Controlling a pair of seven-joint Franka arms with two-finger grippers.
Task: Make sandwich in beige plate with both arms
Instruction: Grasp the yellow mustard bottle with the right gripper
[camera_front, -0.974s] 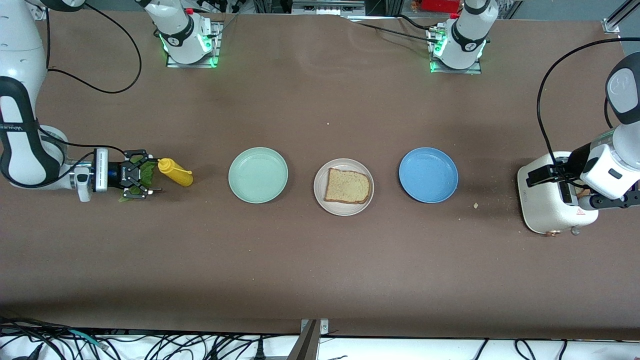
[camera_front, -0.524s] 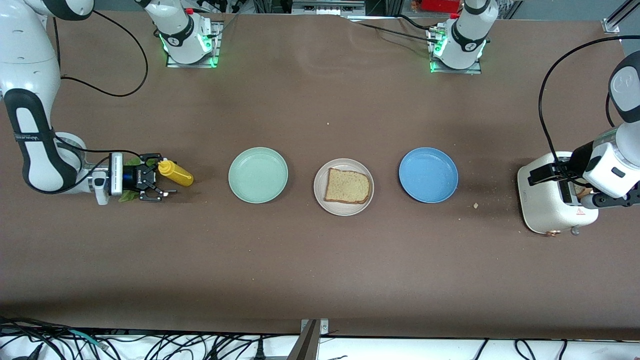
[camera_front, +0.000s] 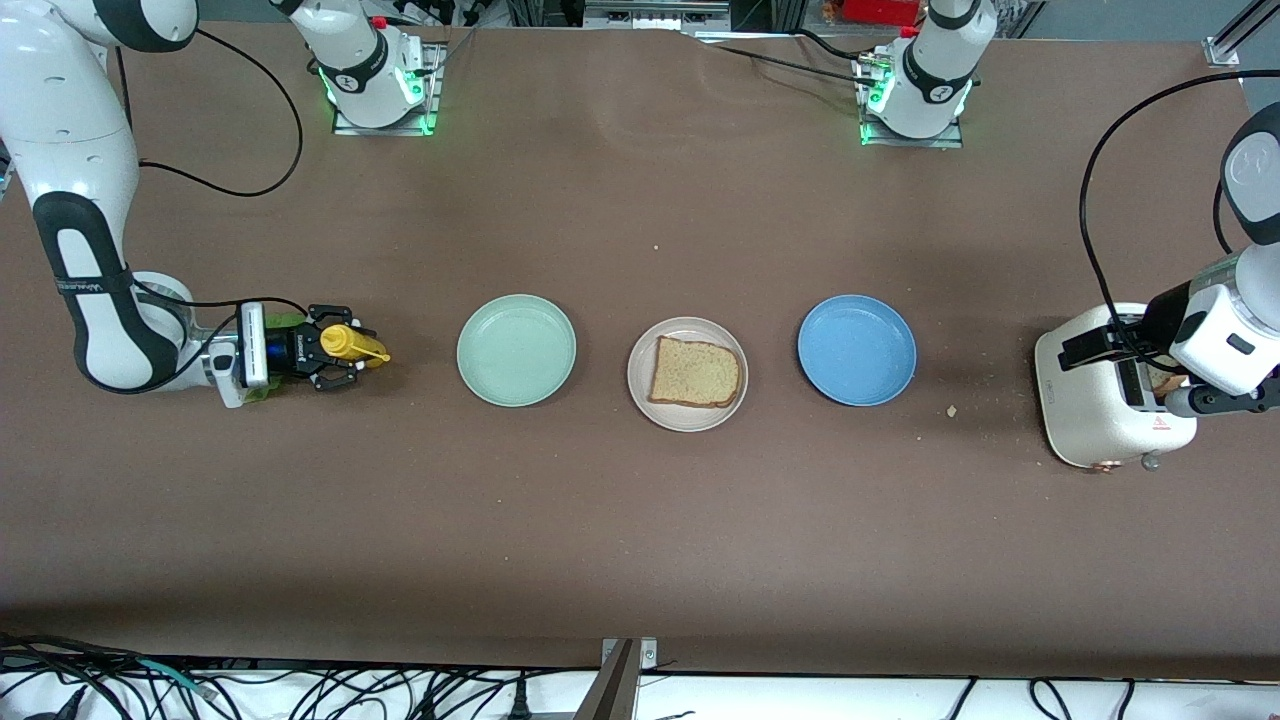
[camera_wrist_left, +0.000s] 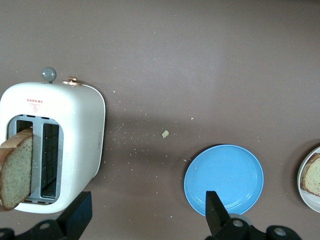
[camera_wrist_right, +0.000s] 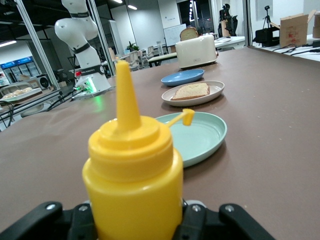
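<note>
The beige plate (camera_front: 640, 350) lies mid-table with one brown bread slice (camera_front: 696, 372) on it. Toward the right arm's end stands a yellow squeeze bottle (camera_front: 340, 342), upright, and my right gripper (camera_front: 338, 362) is shut on its body (camera_wrist_right: 132, 195), low over the table. Green lettuce (camera_front: 260, 396) peeks out under that wrist. My left gripper (camera_front: 1115, 365) hangs open over the white toaster (camera_front: 1085, 410), with nothing between its fingers (camera_wrist_left: 80, 217). A second bread slice (camera_wrist_left: 16, 170) sticks up from a toaster slot.
A mint green plate (camera_front: 516, 350) sits between the bottle and the beige plate. A blue plate (camera_front: 857, 350) lies between the beige plate and the toaster. Crumbs (camera_front: 951, 410) dot the table beside the toaster. Both arm bases stand along the table's edge farthest from the camera.
My right gripper slid along the table toward the plates, off the lettuce, and closed around the yellow bottle. The left arm barely moved.
</note>
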